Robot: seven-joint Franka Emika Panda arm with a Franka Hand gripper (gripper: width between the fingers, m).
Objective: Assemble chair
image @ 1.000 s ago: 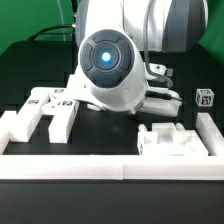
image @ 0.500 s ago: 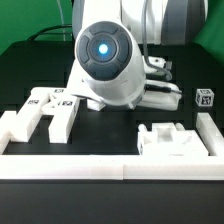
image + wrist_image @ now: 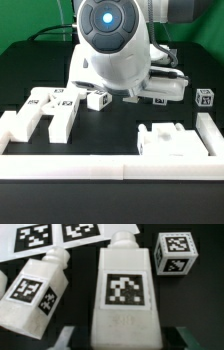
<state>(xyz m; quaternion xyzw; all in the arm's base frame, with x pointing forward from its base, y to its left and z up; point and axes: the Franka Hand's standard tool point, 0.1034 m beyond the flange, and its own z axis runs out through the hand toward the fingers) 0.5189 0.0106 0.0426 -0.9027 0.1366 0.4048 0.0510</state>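
Chair bar [image 3: 125, 291] clamped in the gripper [image 3: 124, 336]; arm [image 3: 112, 45] has risen, uncovering a tagged cube [image 3: 97, 99].

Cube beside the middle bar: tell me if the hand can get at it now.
Probably not straight away: the hand seems closed on the bar, which would have to go first. The cube itself stands free, apart from it, with nothing on top.

Black tabletop [image 3: 112, 128], green backdrop [image 3: 25, 20] behind
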